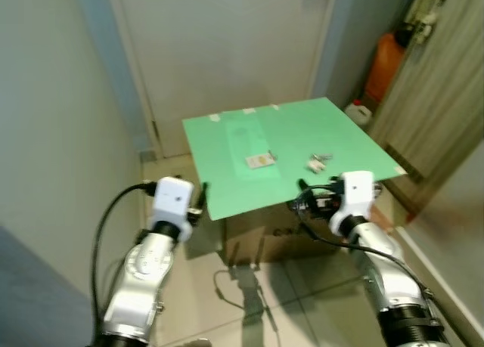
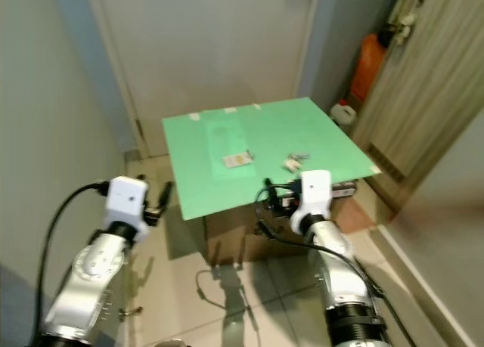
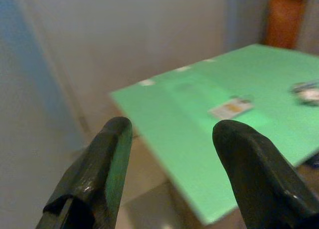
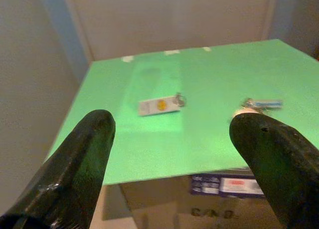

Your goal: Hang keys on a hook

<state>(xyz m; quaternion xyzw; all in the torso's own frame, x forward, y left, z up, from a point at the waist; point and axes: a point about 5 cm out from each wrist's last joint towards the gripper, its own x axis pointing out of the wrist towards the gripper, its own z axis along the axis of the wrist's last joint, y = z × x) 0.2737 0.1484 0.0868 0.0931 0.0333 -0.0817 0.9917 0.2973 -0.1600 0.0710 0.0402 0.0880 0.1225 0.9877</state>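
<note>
A green board (image 1: 302,131) lies on a cardboard box (image 1: 261,240) ahead of me. On it rest a white key tag with a yellow mark and a ring (image 1: 259,160) (image 4: 160,105) and, to its right, a small bunch of keys (image 1: 318,163) (image 4: 259,106). My left gripper (image 1: 202,199) (image 3: 169,134) stands open beside the board's near left corner, with nothing between its fingers. My right gripper (image 1: 303,195) (image 4: 172,126) is open too, just short of the board's front edge, with both key items lying beyond it.
A pale door (image 1: 227,52) closes the space behind the board. An orange canister (image 1: 386,63) and a white bottle (image 1: 361,113) stand at the back right beside a wooden panel (image 1: 439,97). A grey wall (image 1: 45,135) runs along my left. Tiled floor (image 1: 249,317) lies below.
</note>
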